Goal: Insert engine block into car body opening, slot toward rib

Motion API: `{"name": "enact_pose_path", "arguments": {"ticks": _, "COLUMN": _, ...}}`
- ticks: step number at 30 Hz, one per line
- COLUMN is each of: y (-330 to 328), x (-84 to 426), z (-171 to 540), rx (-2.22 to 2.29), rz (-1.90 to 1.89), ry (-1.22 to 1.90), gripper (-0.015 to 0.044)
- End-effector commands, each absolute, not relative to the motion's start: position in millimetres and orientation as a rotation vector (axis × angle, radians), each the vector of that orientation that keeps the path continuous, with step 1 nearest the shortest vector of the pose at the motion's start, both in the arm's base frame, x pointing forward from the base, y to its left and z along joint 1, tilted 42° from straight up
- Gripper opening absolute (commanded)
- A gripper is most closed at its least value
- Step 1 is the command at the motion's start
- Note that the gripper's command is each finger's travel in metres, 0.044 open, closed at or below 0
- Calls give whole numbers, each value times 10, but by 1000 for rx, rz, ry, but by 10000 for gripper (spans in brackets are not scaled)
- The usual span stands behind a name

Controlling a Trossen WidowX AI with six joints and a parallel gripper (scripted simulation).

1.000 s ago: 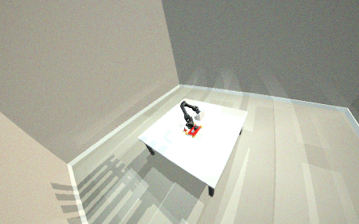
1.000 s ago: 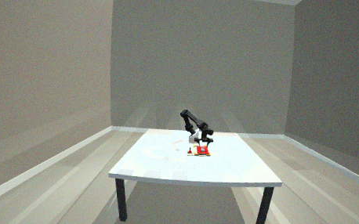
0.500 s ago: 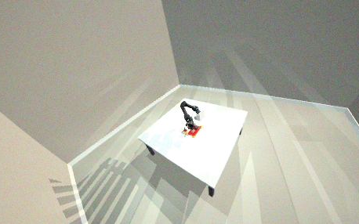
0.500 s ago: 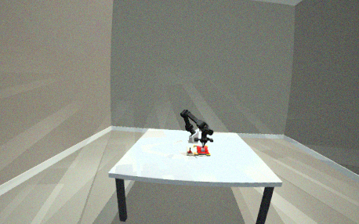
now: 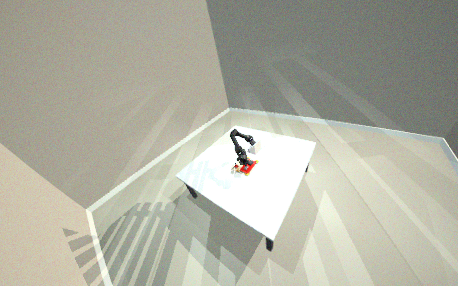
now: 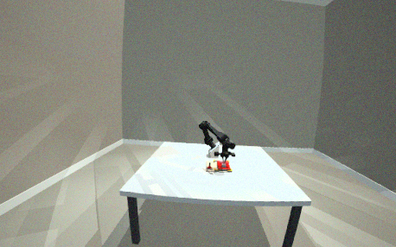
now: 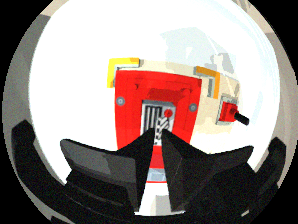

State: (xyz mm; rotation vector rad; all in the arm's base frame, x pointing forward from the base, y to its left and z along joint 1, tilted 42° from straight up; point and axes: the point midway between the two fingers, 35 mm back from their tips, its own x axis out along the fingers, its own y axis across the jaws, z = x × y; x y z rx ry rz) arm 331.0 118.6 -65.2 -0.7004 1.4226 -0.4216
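Note:
The red car body [image 5: 250, 166] [image 6: 228, 166] [image 7: 129, 90] lies on the table beneath my gripper. The grey engine block [image 7: 151, 114], with dark slots and a red round spot, sits in the opening of the body in the wrist view; its exact depth cannot be told. My gripper [image 7: 157, 132] [image 6: 225, 161] points down with its fingertips nearly together, shut with nothing seen between them. The tips overlap the near end of the block in the wrist view; whether they touch it cannot be told. They hide that end and part of the body around it. The rib cannot be made out.
A yellow bracket [image 7: 110, 75] and an orange bracket [image 7: 216, 84] stand at the far corners of the car body. A beige board [image 7: 206, 125] shows beside the body. A red piece [image 7: 229, 111] with a black handle [image 7: 242, 118] stands to the right in the wrist view.

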Motion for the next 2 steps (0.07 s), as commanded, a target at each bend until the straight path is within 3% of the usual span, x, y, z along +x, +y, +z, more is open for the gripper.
{"name": "enact_pose_path", "arguments": {"ticks": 1, "y": 1185, "x": 3306, "z": -653, "rx": -697, "rz": -423, "ry": 1425, "gripper": 105}}
{"name": "enact_pose_path", "arguments": {"ticks": 2, "y": 1185, "x": 3306, "z": -653, "rx": -697, "rz": -423, "ry": 1425, "gripper": 131}}
